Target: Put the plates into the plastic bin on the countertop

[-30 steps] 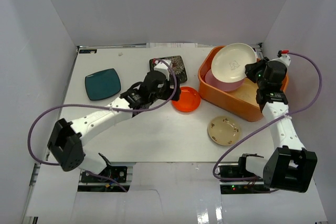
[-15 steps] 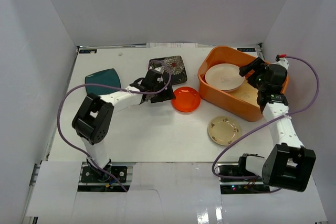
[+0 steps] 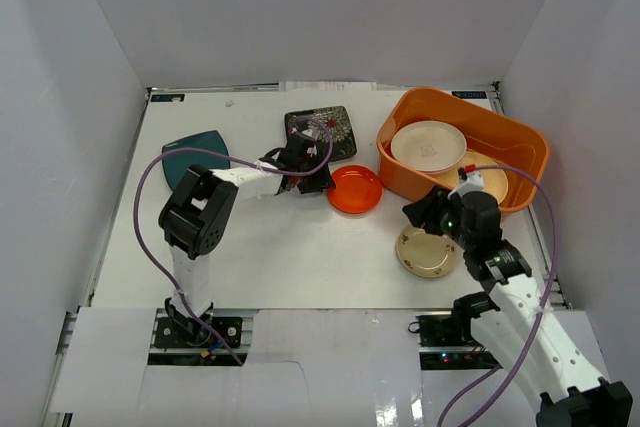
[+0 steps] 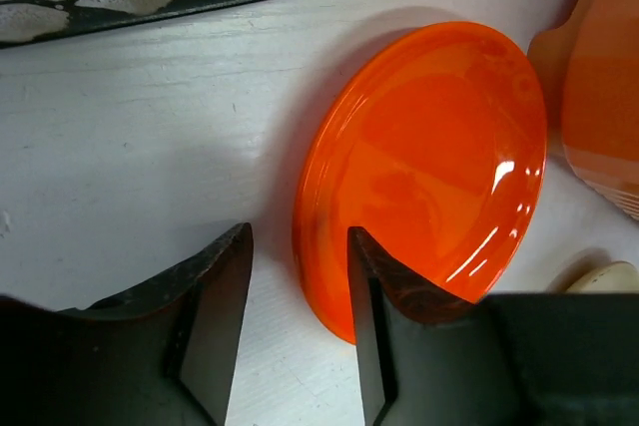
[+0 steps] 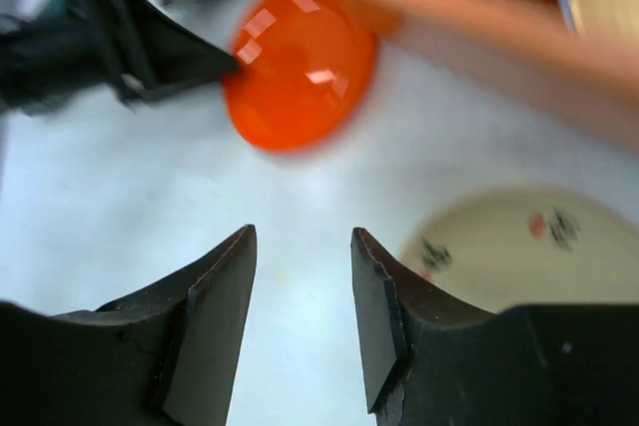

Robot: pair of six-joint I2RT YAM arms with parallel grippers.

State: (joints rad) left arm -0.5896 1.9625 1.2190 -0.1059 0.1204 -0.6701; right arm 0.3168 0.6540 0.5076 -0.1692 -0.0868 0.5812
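1. Plates: a teal square plate (image 3: 190,152) lies near the left edge of the countertop (image 3: 300,252), partly covered by the left arm.
2. A black flowered plate (image 3: 330,129) sits mid-way along the far edge.
3. The left gripper (image 4: 300,236) is half spread. The left rim of the red-orange plate (image 4: 429,167) shows in its gap, unclamped.
4. The right gripper (image 5: 300,236), half spread and holding nothing, hovers over the beige plate (image 3: 427,255) near the front edge.
5. The plastic bin (image 3: 520,137), in the far right corner, holds a cream plate (image 3: 428,145) and a tan-yellow plate (image 3: 492,182).
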